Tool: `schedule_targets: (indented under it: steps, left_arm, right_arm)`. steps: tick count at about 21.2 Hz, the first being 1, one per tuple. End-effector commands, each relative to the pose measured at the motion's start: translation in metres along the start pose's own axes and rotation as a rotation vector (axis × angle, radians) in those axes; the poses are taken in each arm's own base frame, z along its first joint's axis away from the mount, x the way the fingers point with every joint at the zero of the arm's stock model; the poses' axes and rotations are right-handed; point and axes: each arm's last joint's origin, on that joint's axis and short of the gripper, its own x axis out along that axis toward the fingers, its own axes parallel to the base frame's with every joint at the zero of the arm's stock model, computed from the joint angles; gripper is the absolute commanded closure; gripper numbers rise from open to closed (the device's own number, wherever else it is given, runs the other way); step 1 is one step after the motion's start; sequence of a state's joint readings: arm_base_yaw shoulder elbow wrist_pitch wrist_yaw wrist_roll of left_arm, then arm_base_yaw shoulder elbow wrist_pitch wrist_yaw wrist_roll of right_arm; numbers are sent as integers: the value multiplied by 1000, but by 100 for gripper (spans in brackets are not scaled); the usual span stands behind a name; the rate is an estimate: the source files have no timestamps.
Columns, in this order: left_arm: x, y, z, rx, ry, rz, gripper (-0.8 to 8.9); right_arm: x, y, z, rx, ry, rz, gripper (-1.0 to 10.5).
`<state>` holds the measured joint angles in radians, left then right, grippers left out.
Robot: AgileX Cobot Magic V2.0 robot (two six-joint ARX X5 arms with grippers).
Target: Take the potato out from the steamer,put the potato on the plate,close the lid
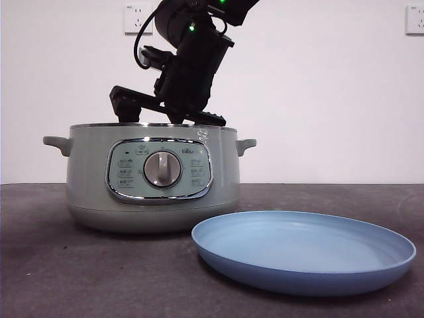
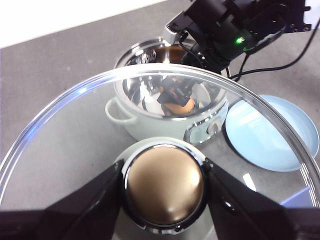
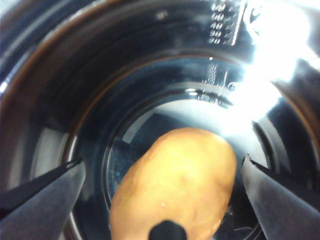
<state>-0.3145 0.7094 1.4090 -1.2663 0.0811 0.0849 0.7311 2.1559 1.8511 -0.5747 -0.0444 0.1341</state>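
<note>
1. Nearest the front camera: a wide, shallow light-blue round plate (image 1: 305,252), bare, lying on the dark table (image 1: 40,265) just beside and in front of the steamer
2. Behind it, a round pale sage-green electric steamer (image 1: 86,179) with chrome-framed panel and silver dial, uncovered
3. Reaching down into the pot from above: the right gripper (image 3: 162,175), jaws spread wide on either side of the potato, not yet touching it
4. Lying on the shiny pot floor between those jaws: an oval orange-brown smooth-skinned potato (image 3: 175,185), also visible through the glass in the left wrist view (image 2: 177,106)
5. Held aloft off to the side: a domed glass lid (image 2: 65,145) with chrome rim, the left gripper (image 2: 162,187) clenched on its round knob (image 2: 164,185)
6. Step in hand, by judgement: grasping the potato. Best done by lowering further until the jaws bracket the widest part, centring across the short axis, closing gently to avoid slipping on smooth skin, then lifting straight up clear of the chrome rim before swinging toward the plate
</note>
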Motion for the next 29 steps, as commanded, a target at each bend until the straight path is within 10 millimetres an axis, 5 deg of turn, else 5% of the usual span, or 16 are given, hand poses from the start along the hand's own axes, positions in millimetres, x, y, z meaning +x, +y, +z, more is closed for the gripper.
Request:
schedule_targets:
  steps: [1, 7, 12, 16, 19, 22, 29]
  left_arm:
    - [-5, 0, 3, 5, -54, 2, 822]
    - [-5, 0, 3, 9, -54, 1, 822]
    - [-5, 0, 3, 9, -54, 1, 822]
    - [-5, 0, 3, 9, -55, 2, 822]
    - [-5, 0, 4, 10, -67, 3, 822]
    - [-5, 0, 7, 12, -93, 4, 822]
    - [-5, 0, 10, 14, -120, 6, 822]
  right_arm:
    - [8, 4, -3, -15, 5, -28, 312]
    - [18, 4, -14, -16, 84, -55, 486]
    - [19, 5, -13, -27, 73, -50, 973]
    - [0, 7, -3, -44, 21, -45, 958]
    - [-39, 10, 10, -72, -52, -36, 958]
    - [-103, 14, 19, -97, -102, -31, 958]
    - [-235, 14, -3, -158, -115, -60, 960]
